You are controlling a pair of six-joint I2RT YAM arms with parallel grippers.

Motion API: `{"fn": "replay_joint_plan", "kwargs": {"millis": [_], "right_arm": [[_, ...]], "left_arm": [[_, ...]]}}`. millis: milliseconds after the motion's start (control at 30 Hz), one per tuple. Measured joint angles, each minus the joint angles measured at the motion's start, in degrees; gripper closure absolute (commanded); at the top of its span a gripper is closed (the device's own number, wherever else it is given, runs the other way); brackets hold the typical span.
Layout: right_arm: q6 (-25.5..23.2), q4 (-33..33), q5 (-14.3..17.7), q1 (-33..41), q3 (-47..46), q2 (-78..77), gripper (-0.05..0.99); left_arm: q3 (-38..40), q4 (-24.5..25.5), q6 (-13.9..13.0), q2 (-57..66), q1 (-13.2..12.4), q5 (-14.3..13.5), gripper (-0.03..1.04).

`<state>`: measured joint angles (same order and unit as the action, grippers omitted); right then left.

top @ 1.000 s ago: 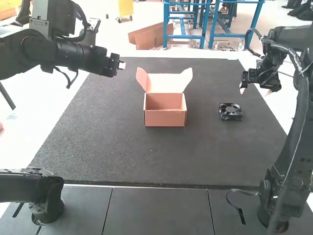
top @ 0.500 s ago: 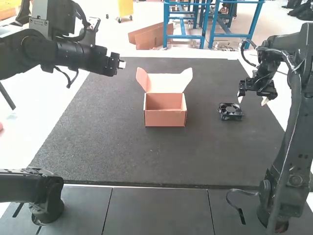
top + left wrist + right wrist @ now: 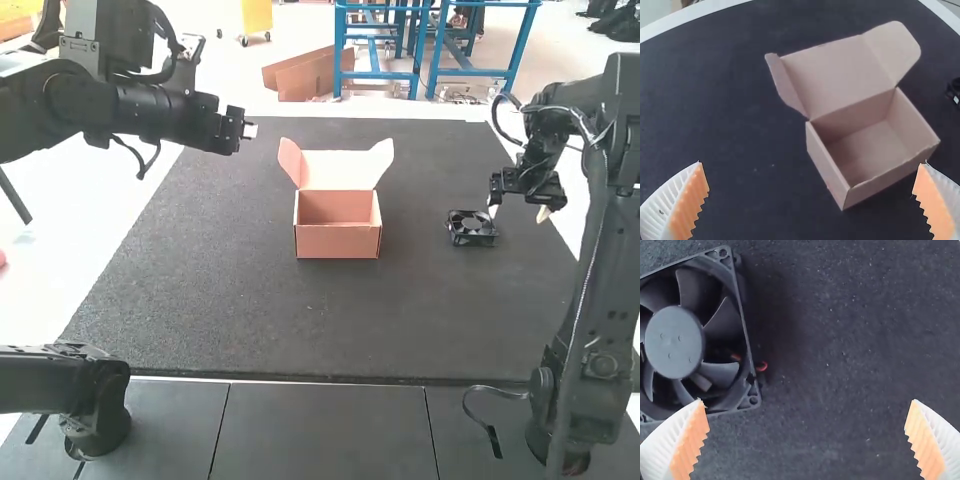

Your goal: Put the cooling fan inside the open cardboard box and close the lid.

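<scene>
- Black plastic cooling fan (image 3: 471, 227) lies flat on the dark mat (image 3: 200, 270), right of the cardboard box (image 3: 338, 222) and apart from it, with a stretch of mat between them.
- Labels: the fan's hub shows a few small dimples in the right wrist view; I cannot read any print on it. The box's walls and flaps are plain brown.
- A short red bit of wire (image 3: 761, 365) sticks out at the fan's frame.
- Right gripper (image 3: 516, 208) hangs just above the fan's right side, toward the mat's right edge. Its claw is spread wide and holds nothing.
- In the right wrist view the frame cuts off part of the fan.
- The box sits upright mid-mat with its top open. The lid stands up at the far wall and its two side tabs flare outward.
- Left gripper (image 3: 240, 130) hovers above the mat's far left, left of the raised lid. Its claw is spread wide too and grips nothing.
- The left arm's bulk hides part of the table's left margin from the high view.
</scene>
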<state>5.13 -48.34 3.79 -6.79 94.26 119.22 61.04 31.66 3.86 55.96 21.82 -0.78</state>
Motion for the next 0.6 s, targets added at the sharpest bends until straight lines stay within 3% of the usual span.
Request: {"fn": "replay_joint_plan", "kwargs": {"millis": [600], "right_arm": [[-0.4,0.0,0.1,-0.1,5.4,5.0,0.03]], "left_arm": [[0.0,-0.4,0.0,0.0,0.0,0.0,0.04]]}}
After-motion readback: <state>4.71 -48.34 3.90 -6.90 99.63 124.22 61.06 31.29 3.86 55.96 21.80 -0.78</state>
